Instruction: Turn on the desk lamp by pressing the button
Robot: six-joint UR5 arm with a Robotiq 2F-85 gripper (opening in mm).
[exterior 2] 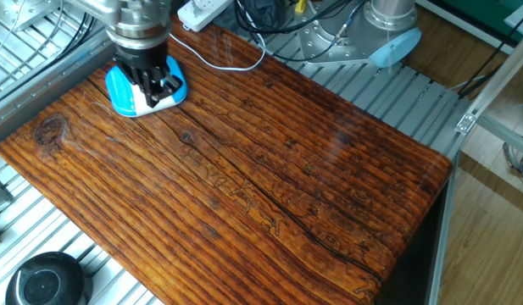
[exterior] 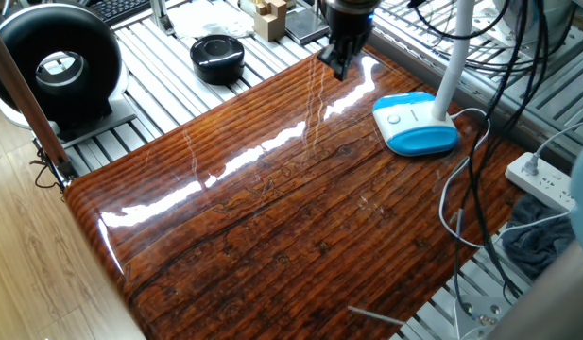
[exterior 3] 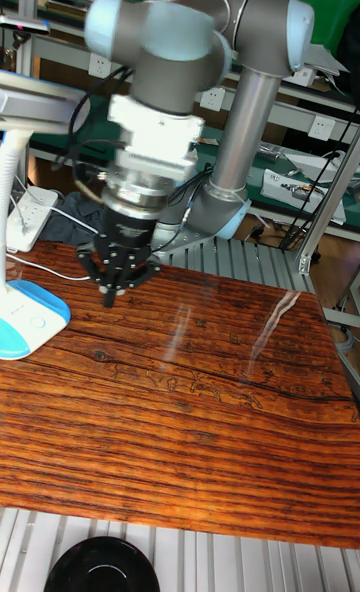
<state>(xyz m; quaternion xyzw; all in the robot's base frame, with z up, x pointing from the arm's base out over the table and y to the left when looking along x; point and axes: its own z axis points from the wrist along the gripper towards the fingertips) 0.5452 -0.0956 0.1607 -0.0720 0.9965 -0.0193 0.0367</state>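
The desk lamp has a flat white-topped base with light blue sides (exterior: pixel 416 124) on the far right part of the wooden table, and a slim white neck (exterior: pixel 455 57) rises from it. A small round button (exterior: pixel 395 119) sits on the base top. My gripper (exterior: pixel 339 68) hangs well above the table, left of the base and apart from it, its fingers drawn together into a point. In the other fixed view the gripper (exterior 2: pixel 153 86) stands in front of the lamp base (exterior 2: pixel 117 85) and hides part of it. In the tall view the gripper (exterior 3: pixel 110 295) is right of the base (exterior 3: pixel 24 323).
A black ring-shaped device (exterior: pixel 55 64) and a round black disc (exterior: pixel 217 57) stand off the table's far left. A white power strip (exterior: pixel 546 183), loose cables (exterior: pixel 466 194) and a grey cloth (exterior: pixel 546 247) lie to the right. Wooden blocks (exterior: pixel 270 17) sit at the back.
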